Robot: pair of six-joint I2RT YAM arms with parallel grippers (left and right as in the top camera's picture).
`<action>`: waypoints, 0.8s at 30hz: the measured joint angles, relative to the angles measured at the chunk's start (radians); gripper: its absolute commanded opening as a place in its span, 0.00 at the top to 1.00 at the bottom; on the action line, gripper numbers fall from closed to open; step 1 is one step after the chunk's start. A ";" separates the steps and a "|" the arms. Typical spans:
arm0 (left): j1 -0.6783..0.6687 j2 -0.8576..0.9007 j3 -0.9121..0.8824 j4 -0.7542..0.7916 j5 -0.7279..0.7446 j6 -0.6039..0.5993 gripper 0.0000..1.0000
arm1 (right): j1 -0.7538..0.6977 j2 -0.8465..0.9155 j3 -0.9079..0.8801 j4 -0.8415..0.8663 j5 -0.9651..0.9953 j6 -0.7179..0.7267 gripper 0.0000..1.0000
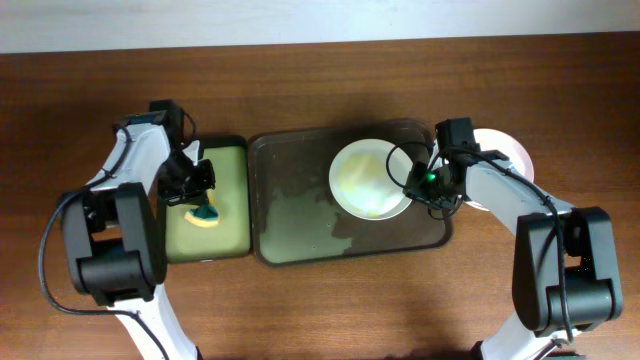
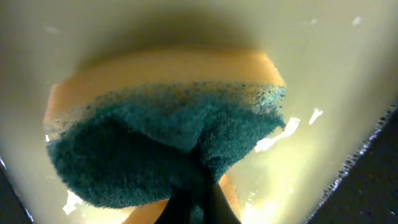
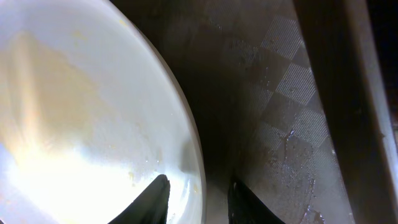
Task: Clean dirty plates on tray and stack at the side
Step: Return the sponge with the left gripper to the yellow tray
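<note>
At far left of the table, left hand sits over the small tray with the pale yellow-green inside. It is clenched on a sponge, yellow foam with a green scrub face. In the left wrist view the sponge fills the middle of the frame. Only the dark fingertips show at the bottom edge, pinching a crease into the green pad. The liquid around it glints, depth unclear.

Centre: the tray, dark brown, floor streaked with a wet film. One plate lies in its right half, with a yellowish smear across the middle.

Right hand is at that plate's right rim. In the right wrist view the fingertips straddle the rim, one over the plate and one over the tray floor. The jaws are apart with a gap on each side, so it is released, not gripping. The plate is cut off at left and bottom.

Far right, a second plate sits on the table just outside the tray, mostly hidden by the right arm. Cannot tell whether it is one plate or a stack.
</note>
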 measured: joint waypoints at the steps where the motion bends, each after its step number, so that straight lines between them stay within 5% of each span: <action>1: 0.024 -0.011 -0.006 0.004 0.037 0.010 1.00 | 0.000 0.000 0.000 0.000 0.000 0.001 0.66; 13: 0.034 -0.106 -0.069 0.071 0.085 0.010 1.00 | 0.000 0.000 0.002 0.000 -0.004 0.000 0.66; 14: 0.034 -0.106 -0.107 0.105 0.085 0.010 0.96 | 0.000 0.000 0.002 0.000 -0.004 0.000 0.86; 15: 0.034 -0.106 -0.127 0.129 0.085 0.011 0.94 | 0.000 0.000 0.002 0.000 -0.003 0.000 0.96; 17: 0.035 -0.108 -0.163 0.170 0.090 0.011 0.63 | 0.000 0.001 -0.003 -0.003 0.004 -0.002 0.96; 19: 0.035 -0.114 -0.169 0.176 0.092 0.014 0.00 | 0.000 0.001 0.013 -0.037 0.005 -0.023 0.96; 24: 0.033 -0.114 -0.176 0.179 0.092 0.014 0.01 | 0.000 -0.068 0.262 -0.364 0.022 -0.164 0.96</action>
